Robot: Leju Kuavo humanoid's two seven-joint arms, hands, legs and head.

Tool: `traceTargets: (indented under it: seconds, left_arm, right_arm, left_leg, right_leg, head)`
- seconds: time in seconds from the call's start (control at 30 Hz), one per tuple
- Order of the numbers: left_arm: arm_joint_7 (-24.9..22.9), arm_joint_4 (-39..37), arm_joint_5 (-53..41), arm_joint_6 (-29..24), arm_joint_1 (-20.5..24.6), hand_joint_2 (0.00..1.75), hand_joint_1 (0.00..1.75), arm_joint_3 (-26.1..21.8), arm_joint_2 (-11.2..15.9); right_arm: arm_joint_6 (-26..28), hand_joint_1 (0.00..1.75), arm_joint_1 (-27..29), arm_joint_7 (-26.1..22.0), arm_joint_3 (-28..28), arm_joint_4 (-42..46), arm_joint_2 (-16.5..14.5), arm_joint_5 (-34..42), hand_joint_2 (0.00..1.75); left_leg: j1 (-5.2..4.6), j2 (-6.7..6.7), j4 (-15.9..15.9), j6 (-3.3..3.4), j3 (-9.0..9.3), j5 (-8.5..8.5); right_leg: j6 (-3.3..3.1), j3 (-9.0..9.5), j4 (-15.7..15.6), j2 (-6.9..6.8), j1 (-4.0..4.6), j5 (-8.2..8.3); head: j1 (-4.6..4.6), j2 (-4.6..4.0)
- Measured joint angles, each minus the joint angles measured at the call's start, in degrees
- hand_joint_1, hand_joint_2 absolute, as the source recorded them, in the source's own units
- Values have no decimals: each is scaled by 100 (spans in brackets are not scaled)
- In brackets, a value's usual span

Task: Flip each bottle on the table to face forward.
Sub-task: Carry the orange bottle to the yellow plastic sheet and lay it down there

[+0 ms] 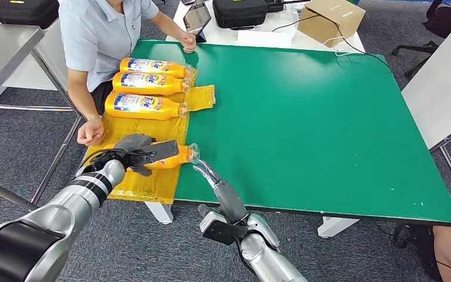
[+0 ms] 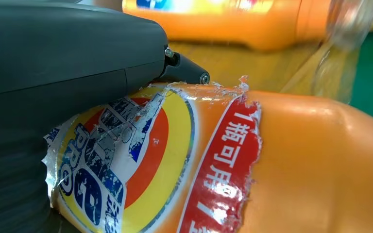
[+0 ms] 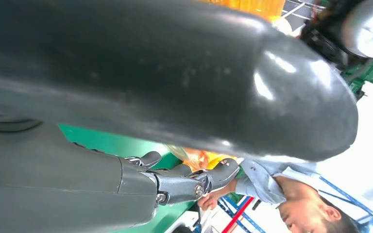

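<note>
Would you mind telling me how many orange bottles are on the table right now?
4. Three lie in a row by the person: bottle one, bottle two, bottle three. The fourth bottle lies nearer, under the left hand. None seems hidden.

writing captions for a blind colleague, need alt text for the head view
The robot's left hand grips the nearest orange bottle lying on a yellow sheet at the green table's left edge, while its right hand reaches to the bottle's clear cap end. Three more orange bottles lie beyond, labels up, beside a seated person in a light blue shirt.
</note>
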State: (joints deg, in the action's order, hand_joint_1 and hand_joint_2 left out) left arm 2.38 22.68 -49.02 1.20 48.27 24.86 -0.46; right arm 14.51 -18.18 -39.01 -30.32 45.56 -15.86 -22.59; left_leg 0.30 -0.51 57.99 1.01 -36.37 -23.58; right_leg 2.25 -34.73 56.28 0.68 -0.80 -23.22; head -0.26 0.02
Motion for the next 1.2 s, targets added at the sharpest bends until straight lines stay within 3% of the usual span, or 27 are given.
traceTargets:
  seconds: [0.3,0.33,0.43,0.47,0.5,0.93,1.2]
  left_arm:
    - [-112,-198,-59,-85,-27,175,168,16,-17]
    - [-115,-204,-59,-87,-27,175,154,16,-18]
    - [-123,-224,-30,-97,-25,175,44,16,-19]
    - [-127,-232,-8,-103,-25,175,14,16,-21]
    - [-130,-238,18,-109,-25,175,3,15,-22]
    - [469,-246,900,230,-95,175,0,-602,-82]
    - [1444,99,1680,947,-249,175,0,-897,-324]
  right_arm:
    - [7,0,-49,0,-126,-34,5,114,0]
    - [5,0,-52,0,-132,-39,5,114,0]
    - [5,0,-57,0,-146,-55,5,115,0]
    - [6,0,-59,0,-157,-64,6,118,0]
    - [9,0,-63,0,-170,-75,7,124,0]
    - [107,0,-134,0,-363,-224,38,315,0]
    - [286,0,-163,0,-437,-284,107,499,0]
  left_leg:
    - [-1,0,0,0,6,0]
    - [-1,0,0,0,6,0]
    - [0,0,0,0,8,0]
    - [0,0,0,0,8,0]
    - [0,0,0,0,9,0]
    - [-1,-6,0,-1,10,1]
    - [-3,-10,0,0,9,2]
  right_leg:
    - [0,6,0,0,0,0]
    - [0,6,1,0,0,0]
    - [0,7,2,0,1,0]
    - [0,7,2,0,1,0]
    - [0,7,3,0,1,0]
    - [0,12,1,-3,-2,0]
    - [1,13,1,-8,-3,1]
  head:
    - [0,0]
    - [0,0]
    - [0,0]
    - [0,0]
    - [0,0]
    - [0,0]
    - [0,0]
